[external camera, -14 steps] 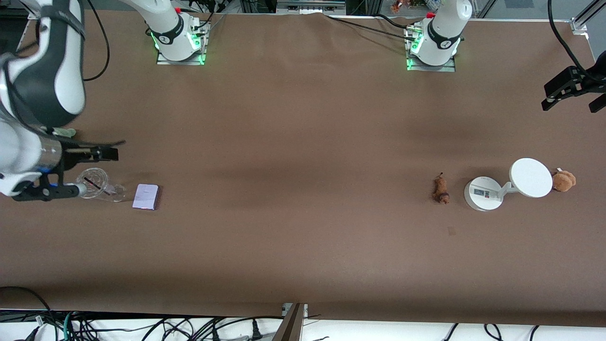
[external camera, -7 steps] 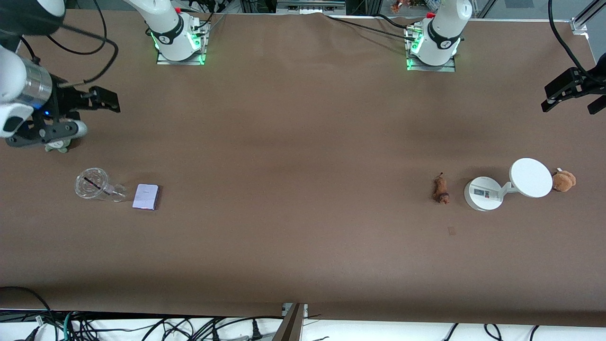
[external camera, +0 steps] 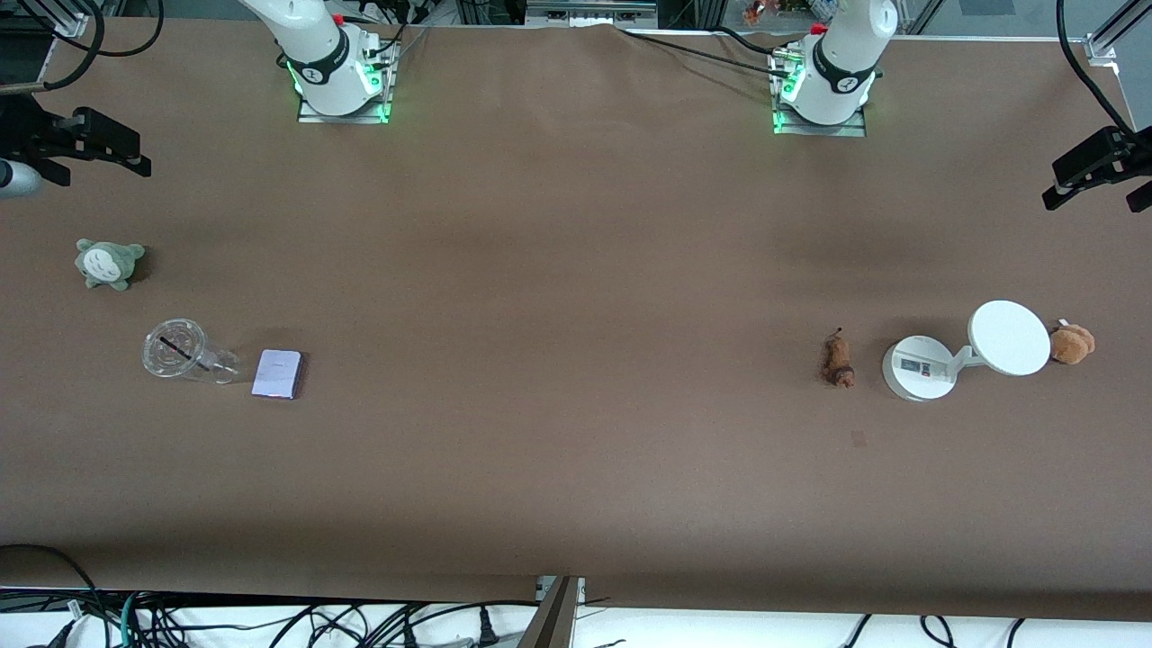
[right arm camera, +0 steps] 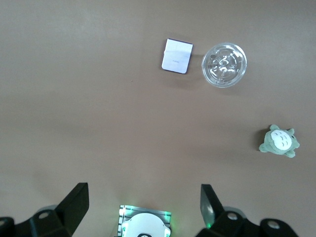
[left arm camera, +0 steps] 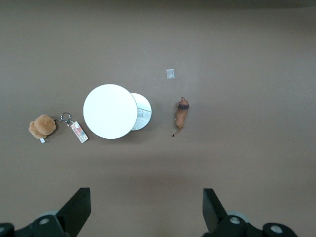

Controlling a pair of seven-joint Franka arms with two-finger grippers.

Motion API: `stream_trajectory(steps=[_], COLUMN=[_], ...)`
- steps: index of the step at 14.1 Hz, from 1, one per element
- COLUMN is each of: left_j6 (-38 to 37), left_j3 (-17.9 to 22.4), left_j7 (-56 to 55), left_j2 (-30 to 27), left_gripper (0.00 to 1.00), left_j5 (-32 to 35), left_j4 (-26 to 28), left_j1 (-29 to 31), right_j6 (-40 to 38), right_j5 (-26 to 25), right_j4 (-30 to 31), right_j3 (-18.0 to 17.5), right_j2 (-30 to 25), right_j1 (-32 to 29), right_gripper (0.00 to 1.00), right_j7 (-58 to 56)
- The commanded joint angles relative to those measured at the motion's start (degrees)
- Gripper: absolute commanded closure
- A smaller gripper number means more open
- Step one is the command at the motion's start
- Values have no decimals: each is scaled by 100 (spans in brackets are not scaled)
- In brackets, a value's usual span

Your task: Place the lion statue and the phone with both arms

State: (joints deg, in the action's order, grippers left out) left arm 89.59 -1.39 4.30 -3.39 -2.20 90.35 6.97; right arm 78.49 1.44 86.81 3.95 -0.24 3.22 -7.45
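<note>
On your worktop [external camera: 558,270], start at the right arm's end: the right pincer [external camera: 67,157] hangs in the air over the edge of the brown surface, its fingers [right arm camera: 74,205] spread wide with nothing between them. Below it in the front view sits a small grey-green plush toy [external camera: 109,263], and nearer the front camera than that a clear plastic cup [external camera: 180,354] stands upright. Just beside the cup, toward the middle of the worktop, you have the phone [external camera: 277,373], flat on the surface with its pale face up. A wide bare stretch follows. Toward the left arm's end lies the lion statue [external camera: 839,360] on its side, just beside the round base of a white stand [external camera: 918,367] whose disc [external camera: 1010,337] rises at an angle. A fluffy brown plush [external camera: 1071,343] rests beside the disc, apart from the statue. The left pincer [external camera: 1102,171] hovers over the worktop's edge, fingers [left arm camera: 76,210] fully apart and holding nothing.
</note>
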Motion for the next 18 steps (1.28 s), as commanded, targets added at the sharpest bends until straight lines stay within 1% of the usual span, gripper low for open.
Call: stream_trajectory(steps=[1,4,5,6,8,10,11,18], left_j6=[-30,-3,-21,-21,-56,-56,-39,-12], left_j3=[-72,-116,-134,-160,-169,-178,-178,-266], left_j7=[18,18,10,18,19,18,18,18], left_j2=[-74,-66,-83,-74,-83,-83,-83,-66], left_gripper=[0,0,0,0,0,0,0,0], left_j5=[-88,-35,-35,-26,-26,-18,-18,0], left_j4=[62,53,62,53,53,53,53,-35], left_j1=[15,6,-3,-3,-3,-3,-3,-29], right_j6=[79,192,210,219,193,140,140,140], right_j5=[-38,-363,-416,-486,-504,-513,-513,-601], right_j4=[214,230,222,222,143,-128,-164,-173], right_j3=[-158,-228,-385,-464,-465,-456,-465,-483], right_j2=[-82,-90,-99,-91,23,216,226,252], right_j1=[-128,-163,-276,-312,-295,-278,-269,-172], right_gripper=[0,0,0,0,0,0,0,0], right_j7=[-2,7,25,33,25,-10,-10,7])
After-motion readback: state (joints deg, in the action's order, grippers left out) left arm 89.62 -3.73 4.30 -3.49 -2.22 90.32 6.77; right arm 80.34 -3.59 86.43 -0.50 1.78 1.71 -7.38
